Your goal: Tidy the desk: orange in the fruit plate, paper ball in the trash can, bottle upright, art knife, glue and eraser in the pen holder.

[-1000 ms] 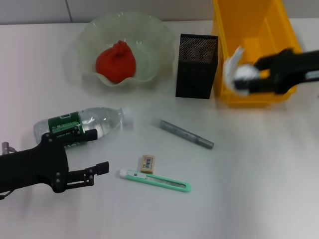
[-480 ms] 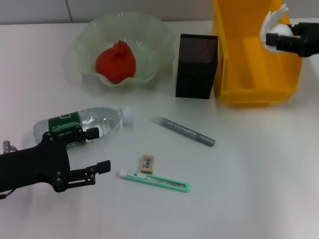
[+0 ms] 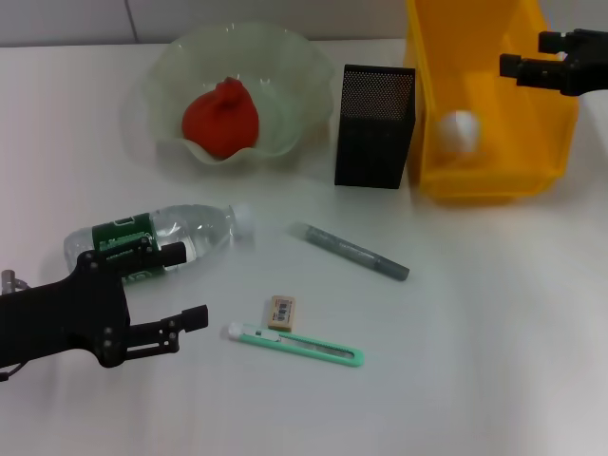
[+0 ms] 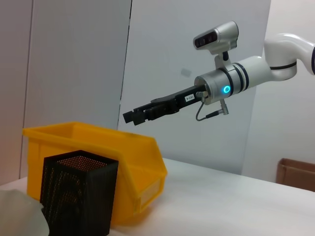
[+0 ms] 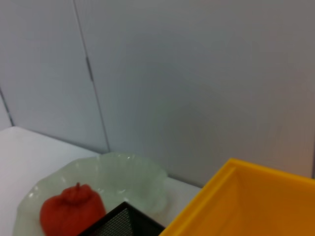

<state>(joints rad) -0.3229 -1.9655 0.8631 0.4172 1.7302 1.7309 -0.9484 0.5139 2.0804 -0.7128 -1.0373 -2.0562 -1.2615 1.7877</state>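
Right gripper (image 3: 510, 66) sits high over the far right rim of the yellow trash can (image 3: 532, 180), fingers spread, holding nothing. Paper ball (image 3: 458, 130) lies inside the can near its front wall, so that item looks done. Left gripper (image 3: 180, 285) hovers low near the front left of the desk (image 3: 494, 323), fingers spread, empty, just in front of the bottle (image 3: 152, 237), which lies on its side with the cap pointing right.

Orange (image 3: 220, 119) is in the fruit plate (image 3: 285, 66). Glue (image 3: 351, 253), eraser (image 3: 282, 311) and art knife (image 3: 296, 345) lie loose on the desk, well apart from the pen holder (image 3: 374, 125).

Likely next: bottle upright. Grip the body near the label, not the cap, and tip slowly so it does not roll. Right arm should clear the can rim before coming down for the small items.
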